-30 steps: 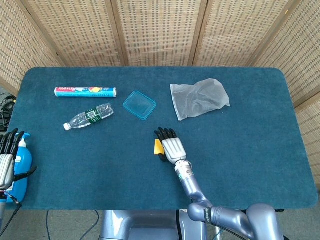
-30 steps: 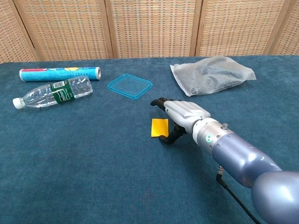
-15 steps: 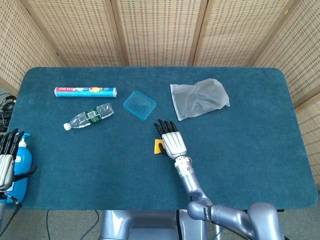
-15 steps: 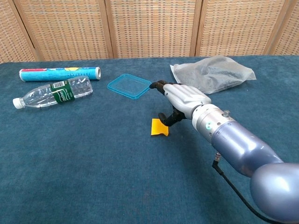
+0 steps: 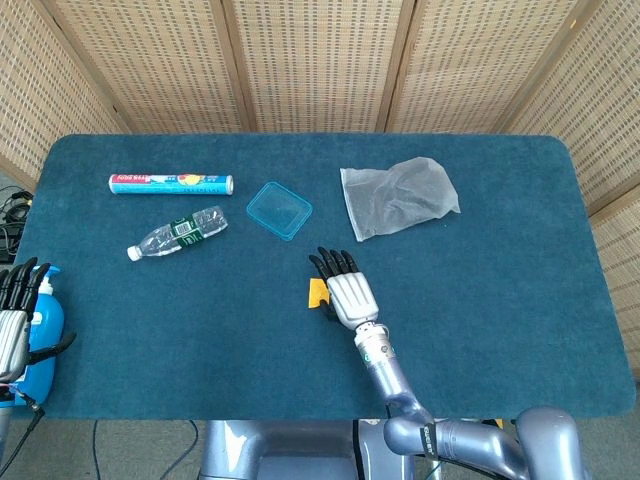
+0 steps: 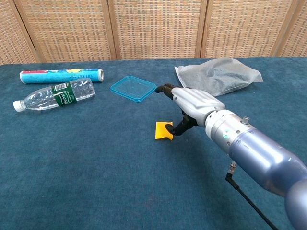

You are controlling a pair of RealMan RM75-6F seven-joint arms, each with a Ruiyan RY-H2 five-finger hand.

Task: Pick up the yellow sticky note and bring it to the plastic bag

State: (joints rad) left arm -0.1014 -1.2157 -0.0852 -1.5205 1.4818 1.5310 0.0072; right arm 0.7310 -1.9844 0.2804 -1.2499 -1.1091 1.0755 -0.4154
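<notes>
The yellow sticky note (image 6: 163, 130) sits near the middle of the blue tabletop (image 5: 200, 320), slightly toward the robot's side. Its right edge is lifted and under the thumb of the right hand (image 6: 192, 106), whose other fingers reach forward above it; in the head view only a sliver of the note (image 5: 317, 292) shows to the left of the right hand (image 5: 345, 290). The note's left part looks to be touching or just above the cloth; which, I cannot tell.

The plastic bag (image 5: 398, 196) lies flat and crumpled toward the far right, well apart from the note, with bare cloth between them. It is translucent, and nothing can be made out inside it.

Just beyond the hand's fingertips, to the left, lies a square teal container lid (image 5: 279, 209), flat on the table and turned so a corner points at the hand. Farther left a clear water bottle (image 5: 178, 233) with a green label lies on its side, white cap toward the left edge; it looks empty or nearly so. Behind it a long tube-shaped roll (image 5: 171, 183) with printed wrapping lies parallel to the far edge.

Wide bare cloth spreads along the near edge and over the whole right side of the table. The left hand (image 5: 14, 315) is off the table's left edge, fingers spread upward, holding nothing, just beside a blue bottle (image 5: 44, 318) with a white top.
</notes>
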